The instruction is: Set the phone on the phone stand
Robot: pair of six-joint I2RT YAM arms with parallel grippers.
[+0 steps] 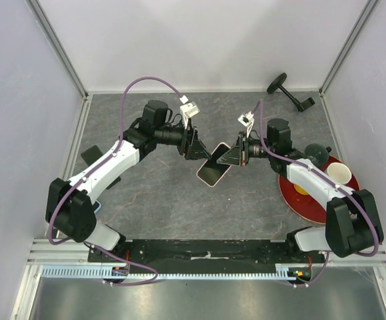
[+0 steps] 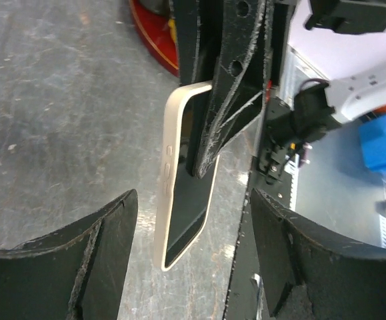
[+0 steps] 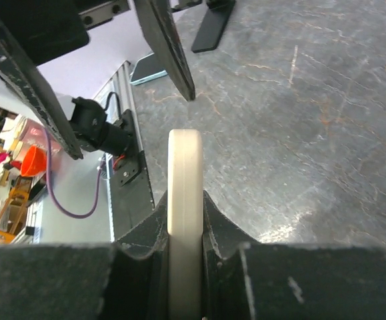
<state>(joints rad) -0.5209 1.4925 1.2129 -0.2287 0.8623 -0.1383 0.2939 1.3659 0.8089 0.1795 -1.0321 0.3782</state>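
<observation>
The right gripper (image 1: 231, 155) has its jaws clamped on the cream-cased phone (image 1: 213, 173), while the left gripper (image 1: 197, 145) faces it, jaws spread apart.

Left pincer (image 1: 197, 147) spread; right pincer (image 1: 229, 157) clenched

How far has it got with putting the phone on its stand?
Pickup looks done: the right gripper clamps the phone mid-table. In hand: the open left gripper faces it, perhaps for a handover. Left: getting it onto the black stand at far right.
</observation>
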